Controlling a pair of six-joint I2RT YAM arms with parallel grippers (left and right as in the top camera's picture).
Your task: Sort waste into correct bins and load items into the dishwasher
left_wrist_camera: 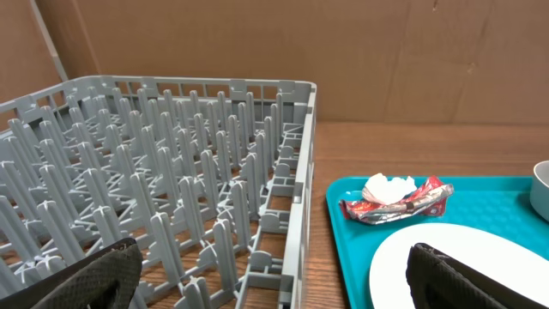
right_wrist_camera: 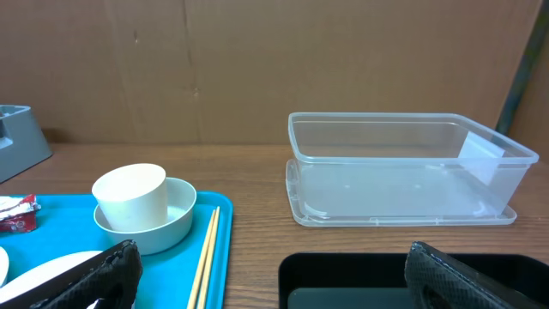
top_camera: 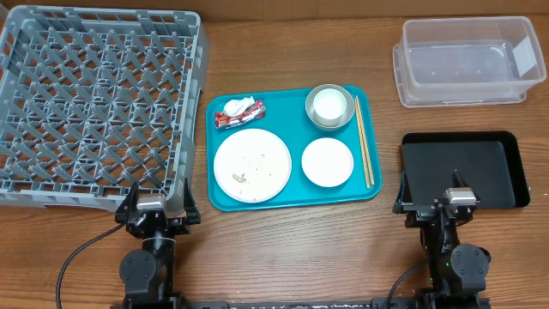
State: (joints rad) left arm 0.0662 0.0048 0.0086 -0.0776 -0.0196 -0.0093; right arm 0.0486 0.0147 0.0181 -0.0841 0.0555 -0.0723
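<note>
Both my left claw [top_camera: 159,204] and right claw [top_camera: 448,202] stood apart, empty. The wrapper [left_wrist_camera: 395,199] lay ahead and right of the left claw, on the tray [left_wrist_camera: 350,233], just beyond the plate [left_wrist_camera: 480,249]. Best practice, I judged: descend vertically and pinch its crumpled middle.

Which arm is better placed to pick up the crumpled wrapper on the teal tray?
Left. The wrapper lies at the tray's left end, nearer the left gripper; the right gripper sits across the tray.
</note>
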